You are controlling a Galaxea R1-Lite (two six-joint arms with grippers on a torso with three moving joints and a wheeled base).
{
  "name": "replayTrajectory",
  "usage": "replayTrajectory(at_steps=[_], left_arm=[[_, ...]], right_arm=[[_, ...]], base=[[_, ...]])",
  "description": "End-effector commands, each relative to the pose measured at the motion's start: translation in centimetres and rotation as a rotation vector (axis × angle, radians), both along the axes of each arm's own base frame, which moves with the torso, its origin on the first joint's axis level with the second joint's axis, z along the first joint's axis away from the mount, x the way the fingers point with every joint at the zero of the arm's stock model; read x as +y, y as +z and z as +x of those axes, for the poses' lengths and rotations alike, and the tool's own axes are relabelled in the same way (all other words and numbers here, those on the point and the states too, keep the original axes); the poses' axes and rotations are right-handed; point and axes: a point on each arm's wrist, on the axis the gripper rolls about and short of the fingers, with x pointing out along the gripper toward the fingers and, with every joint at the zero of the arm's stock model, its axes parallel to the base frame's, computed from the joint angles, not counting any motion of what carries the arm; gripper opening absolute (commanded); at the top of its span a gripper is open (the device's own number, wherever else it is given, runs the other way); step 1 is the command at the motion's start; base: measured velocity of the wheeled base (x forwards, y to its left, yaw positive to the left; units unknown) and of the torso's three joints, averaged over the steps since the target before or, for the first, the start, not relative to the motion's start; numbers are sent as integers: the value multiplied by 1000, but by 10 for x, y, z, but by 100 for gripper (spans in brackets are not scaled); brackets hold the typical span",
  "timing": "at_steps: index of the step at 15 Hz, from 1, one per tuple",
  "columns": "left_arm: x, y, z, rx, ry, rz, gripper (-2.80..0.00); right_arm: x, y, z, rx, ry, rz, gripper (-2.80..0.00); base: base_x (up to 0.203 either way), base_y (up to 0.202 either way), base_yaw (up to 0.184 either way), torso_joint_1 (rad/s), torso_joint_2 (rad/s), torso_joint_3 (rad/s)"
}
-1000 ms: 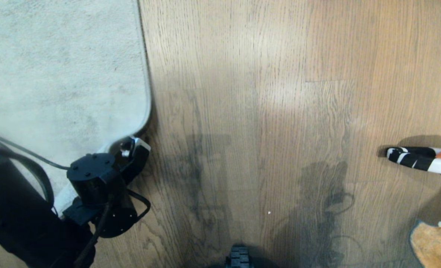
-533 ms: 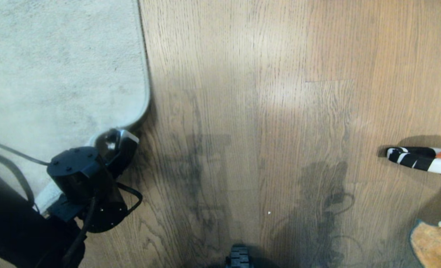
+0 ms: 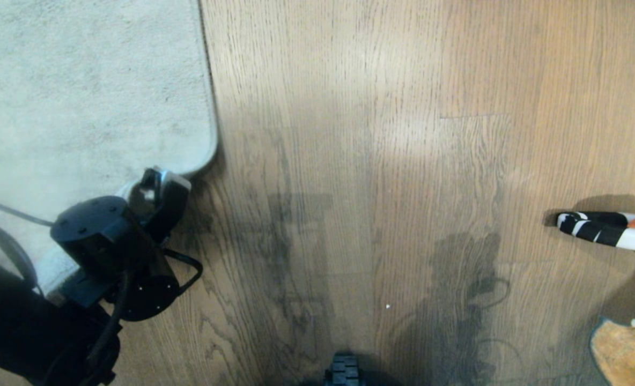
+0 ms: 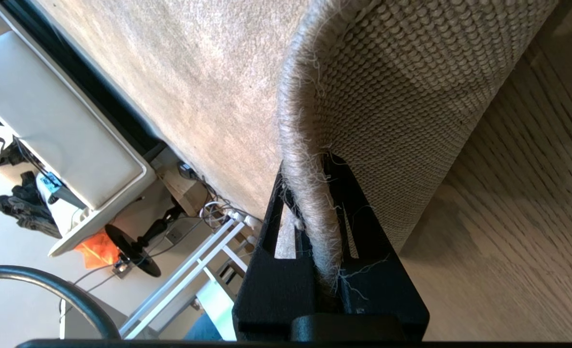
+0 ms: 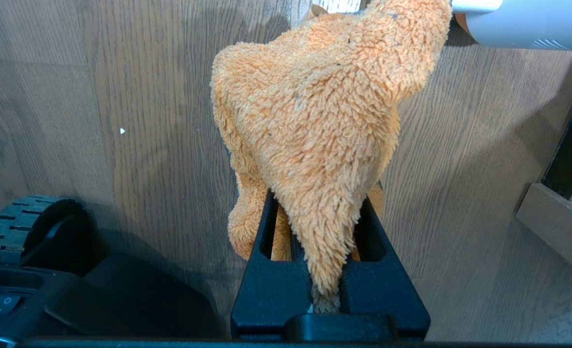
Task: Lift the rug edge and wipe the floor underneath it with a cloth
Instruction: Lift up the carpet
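My left pincer (image 4: pixel 315 232) is clamped on the rug edge (image 4: pixel 310 203), corner peeled up off the floor (image 3: pixel 349 161) so the woven backing (image 4: pixel 411 96) shows. My right pincer (image 5: pixel 329 270) grips the orange cloth (image 5: pixel 315 121), hanging above the floor, well apart from the rug.

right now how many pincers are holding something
2. The left pincer is shut on the rug edge at the corner, backing turned up off the floor. The right pincer is shut on the cloth, low at the robot's right side.
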Motion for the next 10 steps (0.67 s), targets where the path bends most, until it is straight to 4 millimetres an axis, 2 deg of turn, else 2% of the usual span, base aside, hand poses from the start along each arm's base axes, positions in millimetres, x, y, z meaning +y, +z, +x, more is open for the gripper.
replayTrajectory(at_steps=[1,10], left_arm=[[0,7,-2,-50,4,-21,-280],[3,22,-9,-101,2,-44,-280]], right_arm=[[0,0,0,1,1,-1,-280],[0,0,0,1,1,-1,-280]], base=[[0,0,0,0,0,0],[0,0,0,0,0,0]])
